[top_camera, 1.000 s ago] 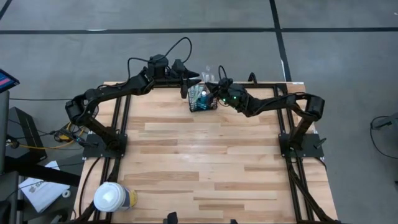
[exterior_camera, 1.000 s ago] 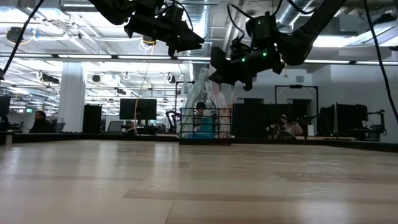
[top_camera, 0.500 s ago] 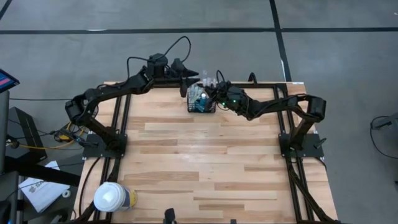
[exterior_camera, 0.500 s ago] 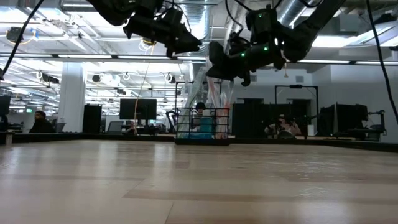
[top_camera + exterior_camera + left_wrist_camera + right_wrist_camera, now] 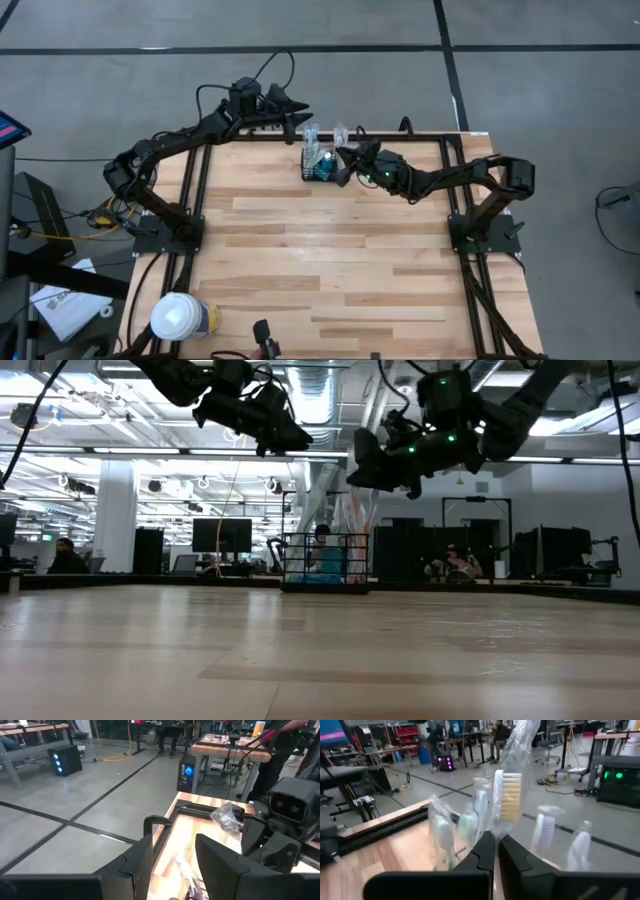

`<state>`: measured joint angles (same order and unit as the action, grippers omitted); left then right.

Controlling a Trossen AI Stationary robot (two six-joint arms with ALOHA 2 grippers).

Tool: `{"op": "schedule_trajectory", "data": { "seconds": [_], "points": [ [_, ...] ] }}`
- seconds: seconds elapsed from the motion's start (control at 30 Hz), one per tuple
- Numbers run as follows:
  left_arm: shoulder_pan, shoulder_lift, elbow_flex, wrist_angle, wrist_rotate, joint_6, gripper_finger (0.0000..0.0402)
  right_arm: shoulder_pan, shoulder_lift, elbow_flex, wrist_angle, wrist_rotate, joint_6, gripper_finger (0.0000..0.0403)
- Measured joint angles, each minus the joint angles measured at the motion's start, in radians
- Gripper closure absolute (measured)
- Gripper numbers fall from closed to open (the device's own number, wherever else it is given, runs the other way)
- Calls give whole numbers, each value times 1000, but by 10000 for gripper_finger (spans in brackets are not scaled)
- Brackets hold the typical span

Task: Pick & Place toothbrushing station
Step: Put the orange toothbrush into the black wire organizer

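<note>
The black wire-mesh basket (image 5: 321, 168) stands on its base at the table's far middle and also shows in the low view (image 5: 325, 563). Wrapped toothbrushes (image 5: 311, 135) stand upright in it, with teal tubes (image 5: 328, 565). My right gripper (image 5: 346, 160) hovers over the basket's right side, high above it in the low view (image 5: 366, 468), shut on a clear-wrapped toothbrush (image 5: 508, 795). My left gripper (image 5: 297, 108) is open and empty, raised past the basket's far-left side (image 5: 295, 438); its wrist view (image 5: 172, 852) looks beyond the table's far edge. My right gripper pinches the wrapped toothbrush between its two fingers (image 5: 485, 851), below the bristled head (image 5: 509, 797). The fingers hide the place of contact. The brush rises upright beyond the fingertips, its wrapper (image 5: 522, 750) sticking up past the head.
A white-lidded yellow-blue cup (image 5: 181, 318) stands at the near left corner. Black frame rails (image 5: 195, 190) run along the table's left and right sides. Bare wood lies between the basket and the near edge. People and desks show in the room behind.
My left gripper has drawn back from the basket, toward the table's far-left. My right gripper has moved a little toward the near side.
</note>
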<state>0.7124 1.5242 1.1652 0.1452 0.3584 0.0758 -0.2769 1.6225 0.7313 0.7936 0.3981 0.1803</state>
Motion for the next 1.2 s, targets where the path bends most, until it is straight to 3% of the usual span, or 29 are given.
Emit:
{"op": "schedule_trajectory", "data": {
  "seconds": [0.43,0.97,1.2],
  "points": [
    [2,0,0,0,1,6,259,4,2,-176,276,-7,-73,403],
    [2,0,-2,3,4,17,259,-49,4,-197,278,-188,-114,403],
    [2,1,-83,43,0,26,259,-62,146,-196,392,-240,-86,403]
  ]
}}
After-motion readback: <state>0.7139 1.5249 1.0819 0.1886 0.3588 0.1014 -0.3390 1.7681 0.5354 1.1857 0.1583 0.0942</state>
